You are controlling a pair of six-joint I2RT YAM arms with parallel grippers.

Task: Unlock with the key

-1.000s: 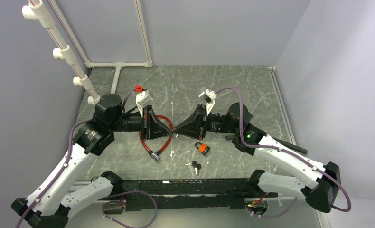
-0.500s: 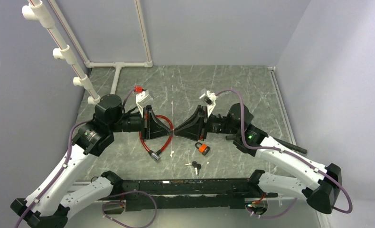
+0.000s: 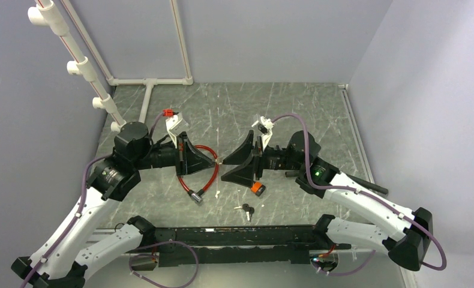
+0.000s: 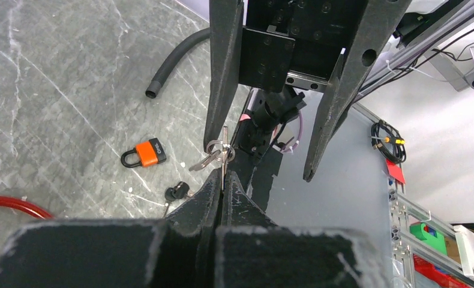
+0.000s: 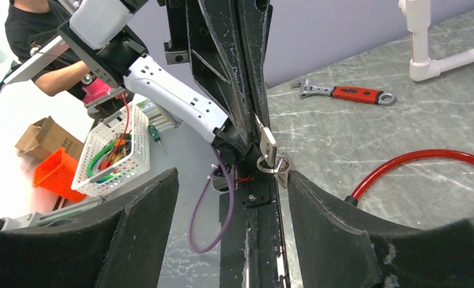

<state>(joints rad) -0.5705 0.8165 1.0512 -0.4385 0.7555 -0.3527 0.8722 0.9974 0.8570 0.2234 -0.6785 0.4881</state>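
The left gripper (image 4: 222,178) is pinched tight on a key (image 4: 225,139) held up in the air, with its keyring (image 4: 217,149) dangling just off the fingertips. Facing it is the right gripper (image 3: 222,169) — its 2 fingers spread wide, gripping nothing. The orange padlock (image 3: 257,187) lies flat on the table (image 3: 294,108) under the right gripper, touching neither hand. A spare bunch of keys (image 3: 246,209) lies near it, and a red cable lock (image 3: 203,175) curls beneath the left gripper.

Soft, even light filled the top view, with faint shadows. Near fingers (image 4: 102,252) blurred along both wrist views' bottom edges; the right wrist view's left side blew out white.
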